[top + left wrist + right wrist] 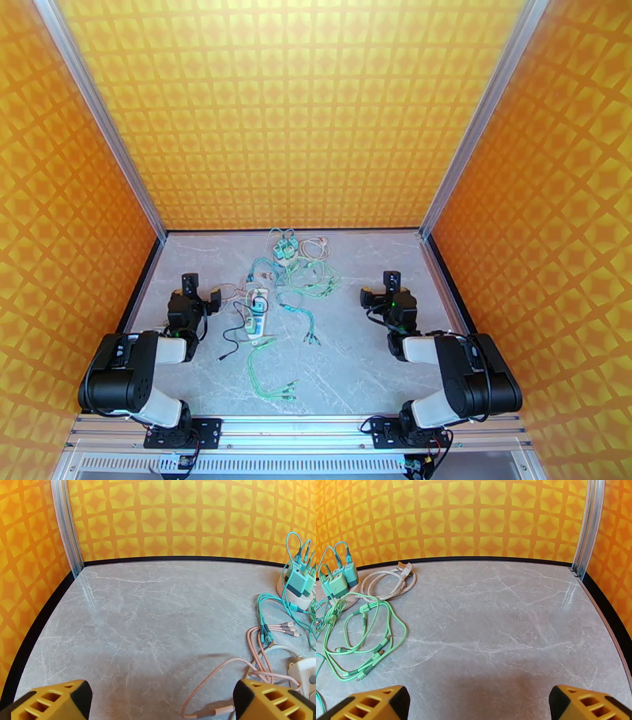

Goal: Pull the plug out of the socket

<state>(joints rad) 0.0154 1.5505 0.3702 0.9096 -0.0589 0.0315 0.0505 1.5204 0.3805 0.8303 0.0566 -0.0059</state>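
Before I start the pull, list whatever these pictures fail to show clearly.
1. Power strip, top view: too small to tell which sockets are occupied.
2. Left wrist view: the strip is cut off by the right edge.
3. Teal chargers, right wrist view: their base is mostly hidden beneath them and by the left edge.

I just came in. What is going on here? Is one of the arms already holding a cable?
Nothing is being handled yet. The left gripper and the right gripper are both open and empty, one on each side of a tangle of green cables on the marble table. In the top view, a white power strip lies between the arms. What looks like a teal plug is seated in it, so the pull has not begun.
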